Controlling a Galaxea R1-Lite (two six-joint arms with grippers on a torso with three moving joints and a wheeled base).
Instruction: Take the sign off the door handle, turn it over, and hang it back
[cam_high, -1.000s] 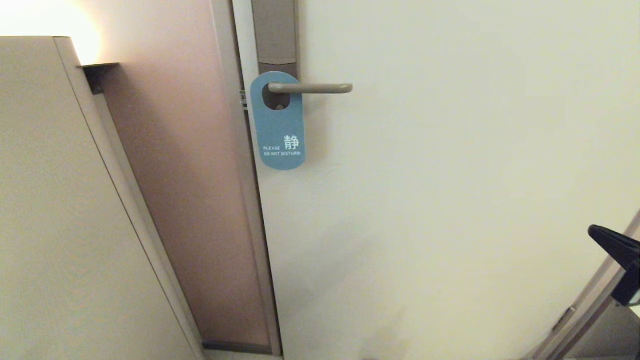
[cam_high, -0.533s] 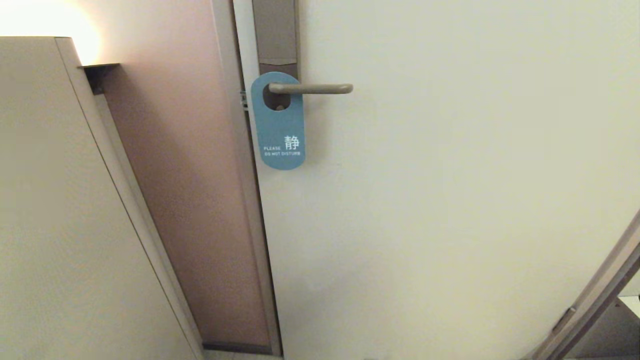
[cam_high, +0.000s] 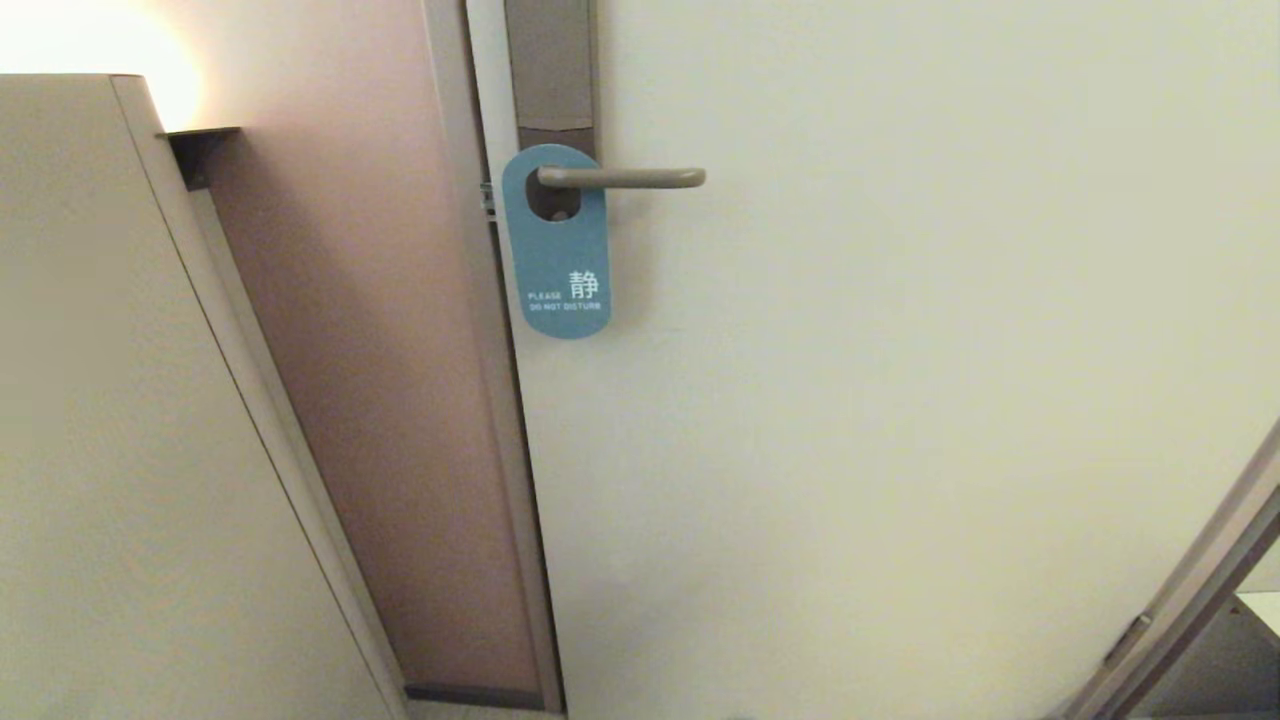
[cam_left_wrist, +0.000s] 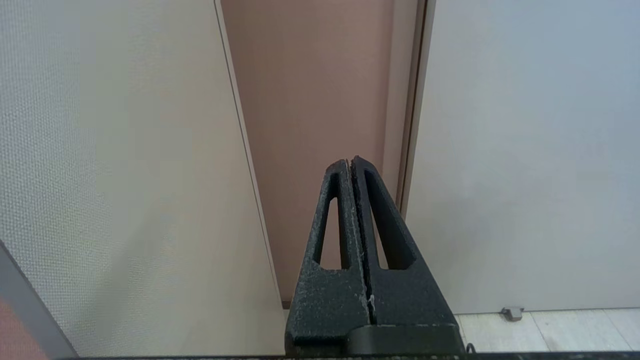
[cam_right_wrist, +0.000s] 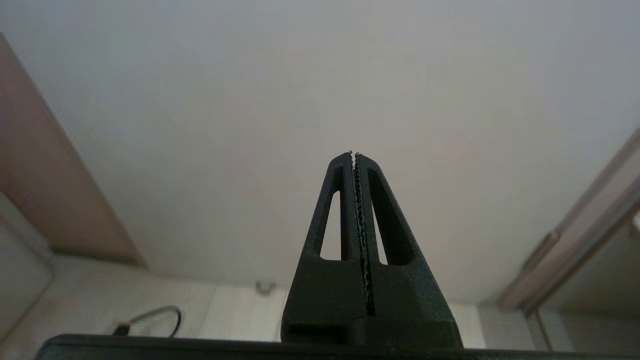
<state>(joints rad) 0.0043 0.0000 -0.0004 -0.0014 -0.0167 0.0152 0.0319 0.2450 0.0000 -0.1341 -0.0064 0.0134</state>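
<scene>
The sign (cam_high: 558, 255) hangs by its oval hole on the door handle (cam_high: 625, 178), blue "PLEASE DO NOT DISTURB" face outward, flat against the white door. The handle is a slim beige-grey lever on a tall grey-brown lock plate (cam_high: 548, 65). Neither arm shows in the head view. My left gripper (cam_left_wrist: 350, 161) is shut and empty, low down, pointing at the pinkish wall strip beside the door frame. My right gripper (cam_right_wrist: 353, 154) is shut and empty too, low and facing the lower door. Neither wrist view shows the sign or the handle.
A beige wall panel (cam_high: 120, 420) juts out on the left, with a pinkish recessed wall (cam_high: 370, 380) between it and the door frame (cam_high: 490, 400). A second frame edge (cam_high: 1190, 600) runs diagonally at lower right. A door stop (cam_left_wrist: 511, 313) sits on the tiled floor.
The right gripper's black tip, seen at the head view's lower right edge a second ago, has dropped out of that view. The sign and handle have not moved.
</scene>
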